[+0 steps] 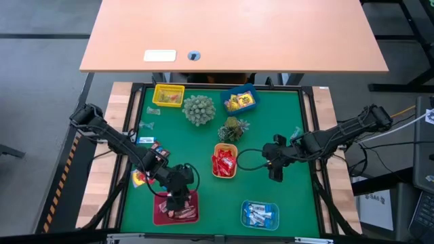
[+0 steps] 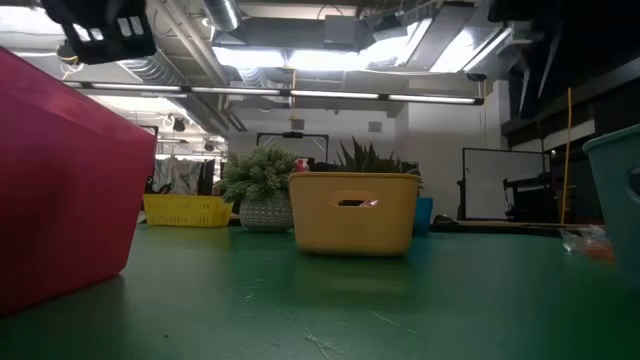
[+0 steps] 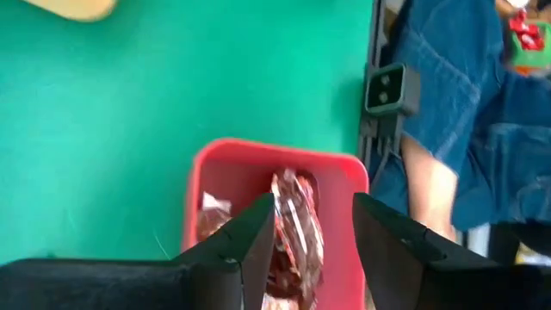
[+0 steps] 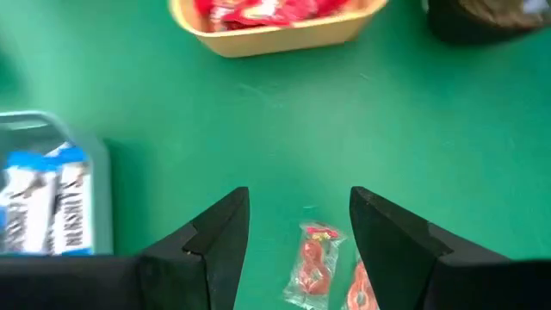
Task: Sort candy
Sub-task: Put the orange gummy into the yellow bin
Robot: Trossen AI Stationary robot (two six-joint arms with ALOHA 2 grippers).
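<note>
While the left arm hangs over the dark red tray, the coming move looks to belong to the right arm, so these lines turn on that side.

Right gripper: the right gripper (image 4: 297, 237) hovers well above the green mat (image 1: 203, 156), close to the orange tray (image 1: 224, 161); its fingers stand well apart with nothing between them.

Nearest loose candy: two red-wrapped sweets (image 4: 317, 258) lie flat on the mat directly under the gap of those fingers, slightly toward the far finger as the wrist camera shows it.

Long axis: each red sweet lies lengthwise along the line of the fingers, so the jaws would close across its narrow side; that looks like a fair line-up for a straight descent.

Where it would go: the orange tray already holds red sweets (image 4: 267, 10) and lies just ahead of the right gripper, with the light-blue tray about as near.

Left gripper: the left gripper (image 3: 314, 237) sits over the dark red tray (image 3: 219, 164), fingers parted; a brown-pink sweet (image 3: 293, 228) shows between them, and I cannot tell whether it has dropped clear or still touches a finger.

Other loose candy: a few sweets (image 1: 144, 139) lie along the mat's left edge, close to the left arm and well apart from the right one.

Nearer arm: for the red pair, the right; for the left-edge sweets, the left.

Risk: the two red sweets lie just beside each other, so one pinch may catch both.
</note>
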